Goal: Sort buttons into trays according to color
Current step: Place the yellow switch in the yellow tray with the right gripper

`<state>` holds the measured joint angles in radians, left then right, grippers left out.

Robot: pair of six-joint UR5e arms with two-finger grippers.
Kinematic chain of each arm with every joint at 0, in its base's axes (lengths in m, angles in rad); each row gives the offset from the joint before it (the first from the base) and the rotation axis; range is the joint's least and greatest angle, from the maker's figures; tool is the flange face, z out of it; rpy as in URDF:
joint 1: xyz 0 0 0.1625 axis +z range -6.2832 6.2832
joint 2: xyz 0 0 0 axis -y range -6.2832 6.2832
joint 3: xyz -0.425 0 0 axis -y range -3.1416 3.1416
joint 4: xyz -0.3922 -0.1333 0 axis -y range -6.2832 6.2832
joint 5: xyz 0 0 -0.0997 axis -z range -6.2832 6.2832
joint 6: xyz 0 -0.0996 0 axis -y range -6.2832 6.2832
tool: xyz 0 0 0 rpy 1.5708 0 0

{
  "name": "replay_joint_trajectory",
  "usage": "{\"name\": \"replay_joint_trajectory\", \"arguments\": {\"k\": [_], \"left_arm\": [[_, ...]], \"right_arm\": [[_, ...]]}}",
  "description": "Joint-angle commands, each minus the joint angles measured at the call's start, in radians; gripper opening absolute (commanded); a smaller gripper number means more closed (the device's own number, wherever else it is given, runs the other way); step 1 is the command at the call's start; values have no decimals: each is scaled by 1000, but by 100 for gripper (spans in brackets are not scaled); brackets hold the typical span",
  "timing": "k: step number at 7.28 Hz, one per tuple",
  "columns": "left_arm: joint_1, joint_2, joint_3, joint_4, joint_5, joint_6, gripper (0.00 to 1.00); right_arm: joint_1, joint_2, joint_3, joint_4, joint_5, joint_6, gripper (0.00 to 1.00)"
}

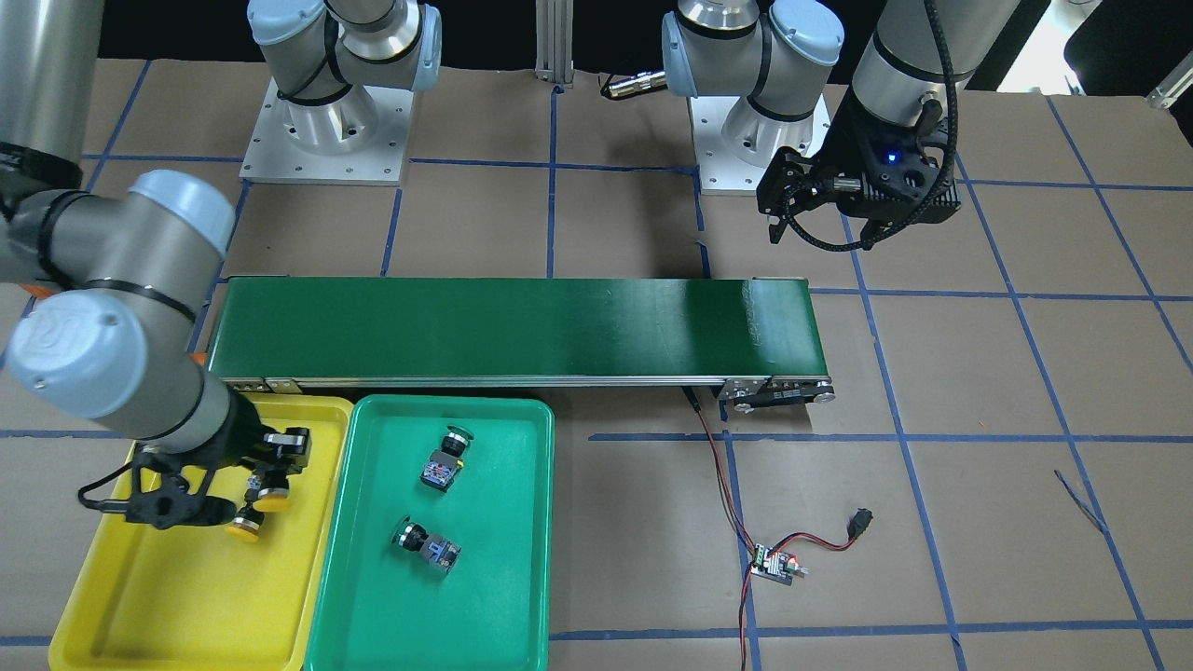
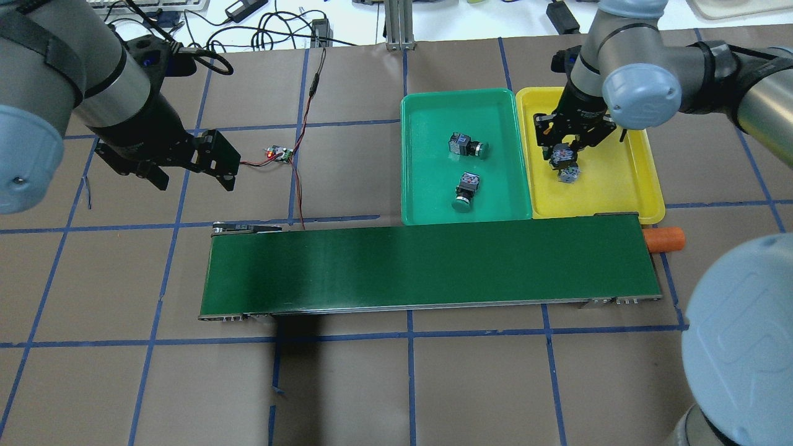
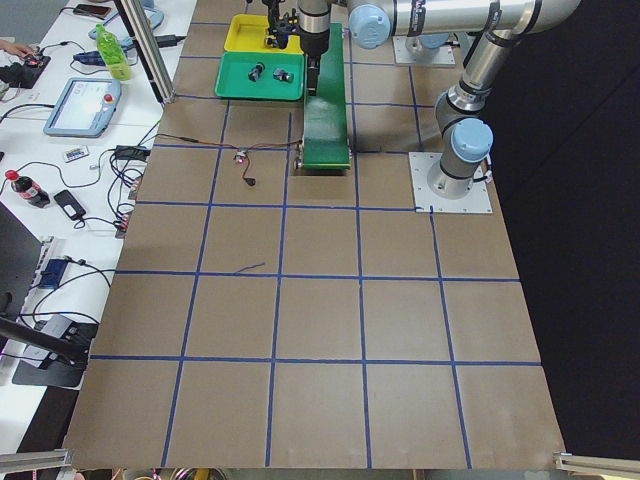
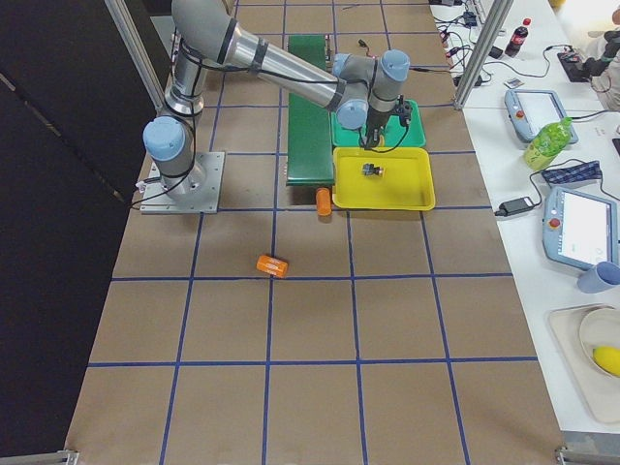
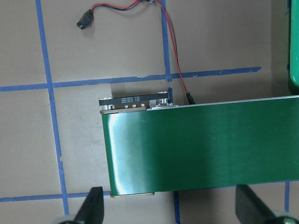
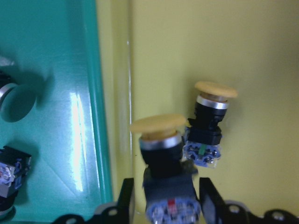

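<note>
My right gripper (image 6: 167, 198) hangs low over the yellow tray (image 2: 619, 183), near its edge next to the green tray (image 2: 430, 186). It is opening around a yellow-capped button (image 6: 159, 135), letting go of the black body, cap pointing away. A second yellow button (image 6: 211, 122) lies on the tray floor just beside it. Two green-capped buttons (image 2: 468, 147) (image 2: 464, 189) lie on their sides in the green tray. My left gripper (image 2: 192, 176) hovers open high above the belt's left end, holding nothing.
The long dark-green conveyor belt (image 2: 427, 266) runs along the near side of both trays. An orange cylinder (image 2: 664, 239) lies at its right end and another (image 4: 272, 265) on the table. A small controller board (image 2: 279, 153) with red-black wires sits near my left gripper.
</note>
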<state>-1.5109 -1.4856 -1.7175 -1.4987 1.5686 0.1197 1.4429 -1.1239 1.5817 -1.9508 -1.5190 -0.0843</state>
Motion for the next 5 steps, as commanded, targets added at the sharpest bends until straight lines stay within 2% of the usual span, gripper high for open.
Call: {"name": "replay_joint_trajectory", "arguments": {"k": [1,2,4,5], "left_arm": [[0,2,-1,0,-1,0,100],[0,4,-1,-2,1,0,100],[0,2,-1,0,-4,0,100],[0,2,-1,0,-5,-2,100]], "right_arm": [[-12,-19,-15,7,28,-28,100],[-1,-96,-16,71,25,-28,100],[31,-334,-20,279,13,-22,100],[48,-414,-60,382,13,-17,100]]}}
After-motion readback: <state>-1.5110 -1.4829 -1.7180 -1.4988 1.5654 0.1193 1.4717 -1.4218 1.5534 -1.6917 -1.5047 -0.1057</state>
